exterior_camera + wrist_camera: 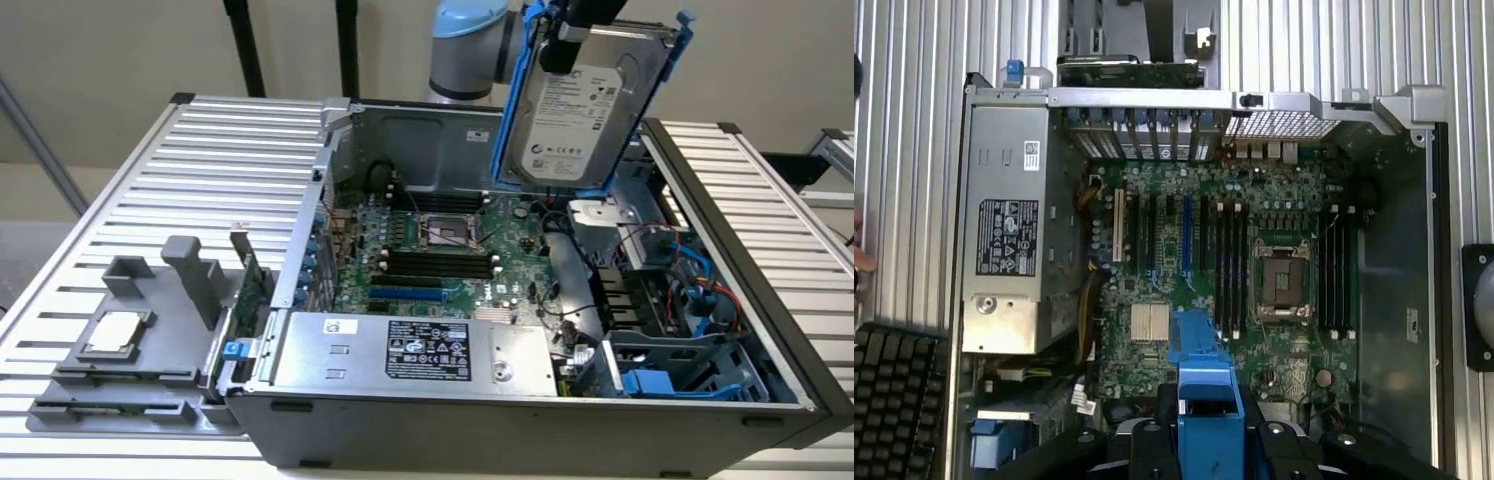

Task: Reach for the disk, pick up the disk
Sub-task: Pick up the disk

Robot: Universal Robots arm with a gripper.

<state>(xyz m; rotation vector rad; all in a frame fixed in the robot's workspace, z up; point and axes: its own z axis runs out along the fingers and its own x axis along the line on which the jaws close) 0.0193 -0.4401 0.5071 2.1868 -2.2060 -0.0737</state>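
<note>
disk [583, 105] above open case [747, 300], chip [114, 333] beside

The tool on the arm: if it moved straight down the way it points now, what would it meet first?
Probably the green motherboard in the open computer case. The tool holds the silver-grey, blue-railed disk, which would touch first; depth is unclear.

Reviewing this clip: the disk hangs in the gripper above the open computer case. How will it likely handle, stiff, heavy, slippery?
The disk is a metal-bodied block, so probably rigid and fairly heavy for its size. Its blue rails are plastic and may flex slightly under the gripper. It hangs tilted above the motherboard, so a slip could damage both.
</note>
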